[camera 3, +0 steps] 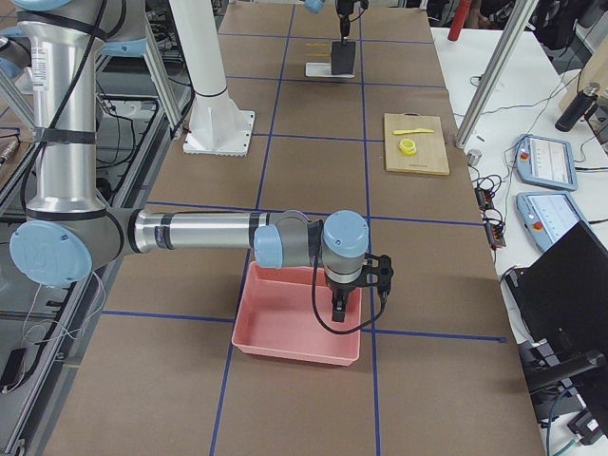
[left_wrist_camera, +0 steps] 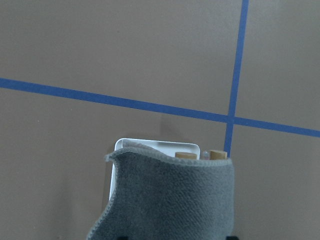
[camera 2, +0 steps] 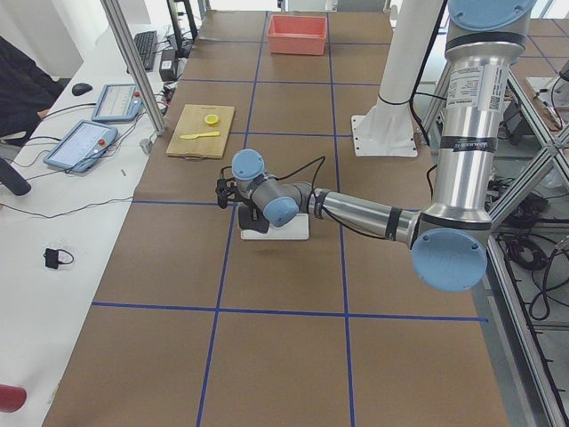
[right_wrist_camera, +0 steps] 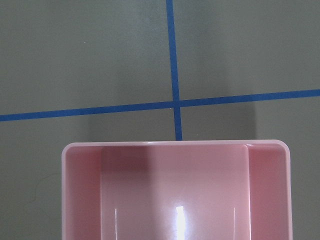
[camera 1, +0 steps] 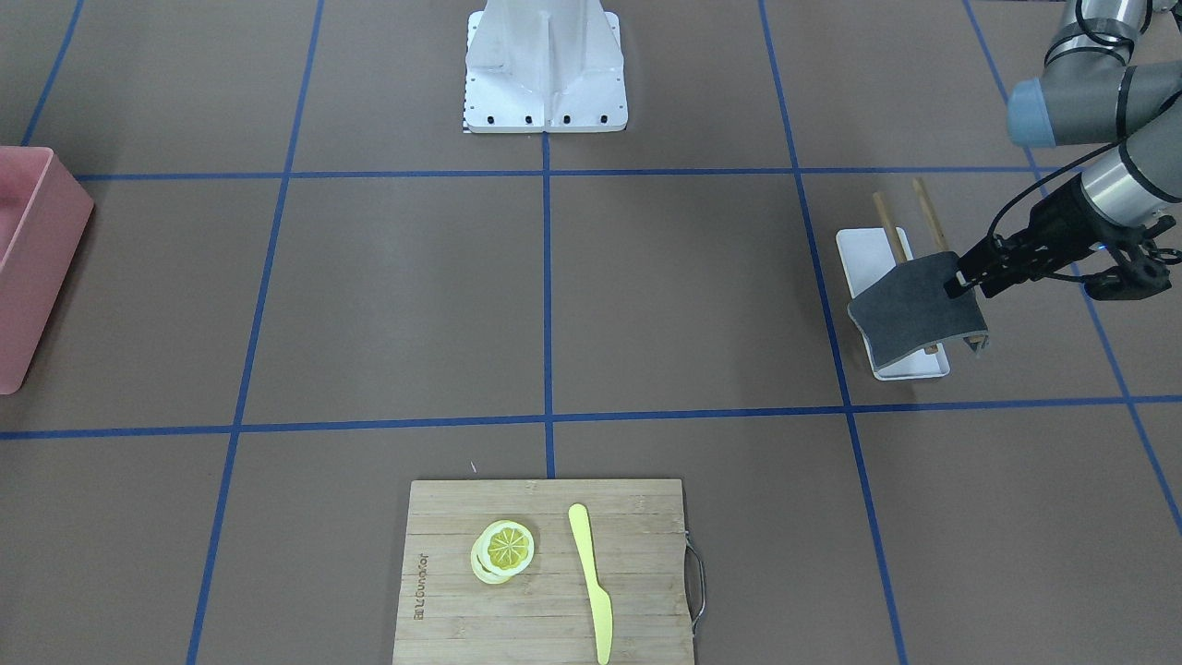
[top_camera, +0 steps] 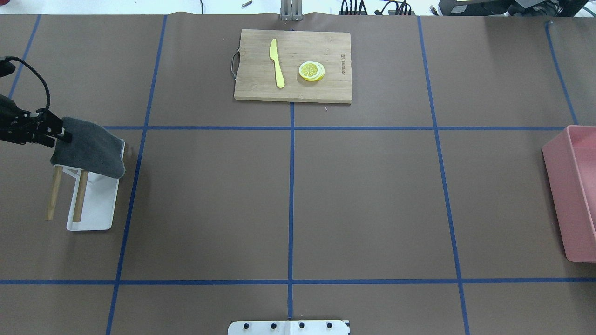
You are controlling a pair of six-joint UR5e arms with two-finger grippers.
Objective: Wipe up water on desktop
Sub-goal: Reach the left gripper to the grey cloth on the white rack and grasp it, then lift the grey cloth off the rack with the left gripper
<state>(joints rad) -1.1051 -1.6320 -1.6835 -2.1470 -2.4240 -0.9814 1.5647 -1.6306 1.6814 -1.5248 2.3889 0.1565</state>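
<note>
Nearest to the front-facing camera lies a bamboo cutting board with a metal handle on one short side. It carries a small stack of lemon slices and, just beside them, a yellow plastic knife lying flat. Under the board, and running on to every edge of the view, is the desktop, matte brown and cut into big rectangles by blue tape lines. Farther back, on the robot's left, a white tray sits on the desktop with two wooden rods running along it. A grey cloth covers the tray's nearer half and the rods' nearer ends. Whether it rests on the rods or hangs just above them cannot be told. The left gripper has its fingers half open and closing on the cloth's edge, away from the tape line. On the opposite side a pink bin stands at the desktop's edge. The right gripper hangs over it, and how its fingers stand cannot be told. Farthest back is the robot's white base.
</note>
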